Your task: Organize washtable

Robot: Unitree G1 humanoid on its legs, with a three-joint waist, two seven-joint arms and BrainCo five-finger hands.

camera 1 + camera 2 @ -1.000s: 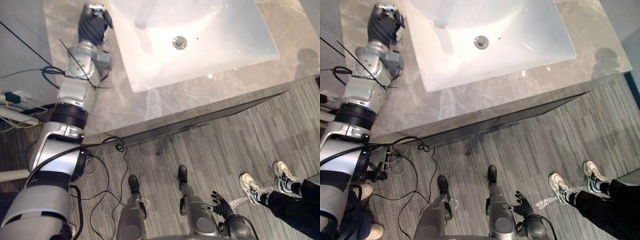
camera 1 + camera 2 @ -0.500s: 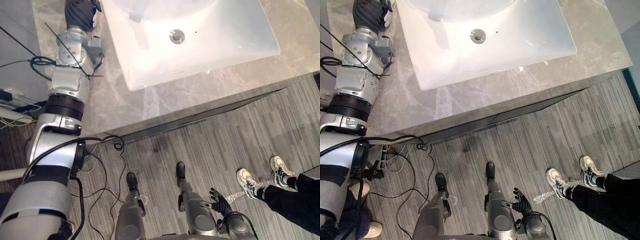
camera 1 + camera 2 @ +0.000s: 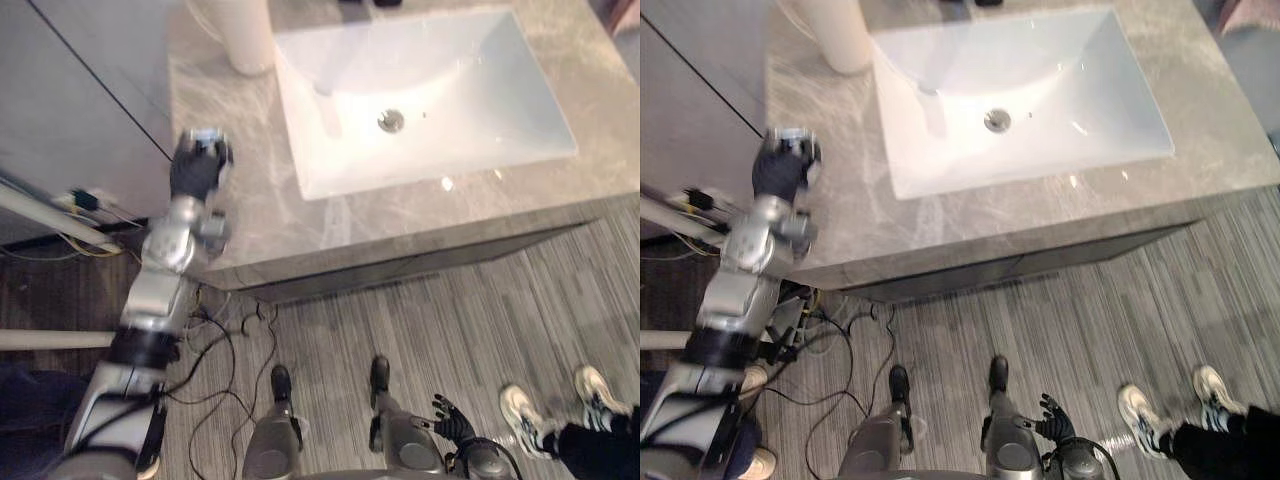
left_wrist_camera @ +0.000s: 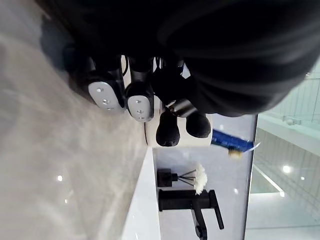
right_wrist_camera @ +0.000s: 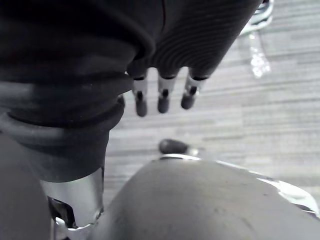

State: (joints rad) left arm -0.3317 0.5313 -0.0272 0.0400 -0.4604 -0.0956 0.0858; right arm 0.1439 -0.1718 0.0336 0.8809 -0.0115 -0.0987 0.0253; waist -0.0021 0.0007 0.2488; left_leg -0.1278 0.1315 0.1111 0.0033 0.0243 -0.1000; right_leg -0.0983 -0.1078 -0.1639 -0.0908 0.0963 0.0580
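nearest, low by the robot's own side, the right robot hand [image 3: 455,428] hangs over the grey plank floor [image 3: 420,310] with its fingers [image 5: 163,97] straight and loosely spread, holding nothing. just to its right a person's pale shoes [image 3: 523,412] stand on the same floor, below a dark trouser leg. further out runs the front edge of the grey marbled surface [image 3: 260,215]. the left robot hand [image 3: 196,168] is over the left strip of that surface, near its outer edge and well apart from the basin; in its wrist view its fingers [image 4: 105,95] are curled in toward the palm, close over the stone, and nothing shows between them. past it the white rectangular basin [image 3: 470,100] sits sunk in the surface, its round metal drain [image 3: 391,121] near the middle. beyond the basin's far left corner a tall cream cup [image 3: 243,35] stands upright on the surface, and in the left wrist view a blue thing with a pale tip [image 4: 227,141] shows at the cup's top, though i cannot tell whether it rests inside. farthest back, a small black jar with reeds and a white tuft [image 4: 180,176] stands beside a black faucet [image 4: 190,202].
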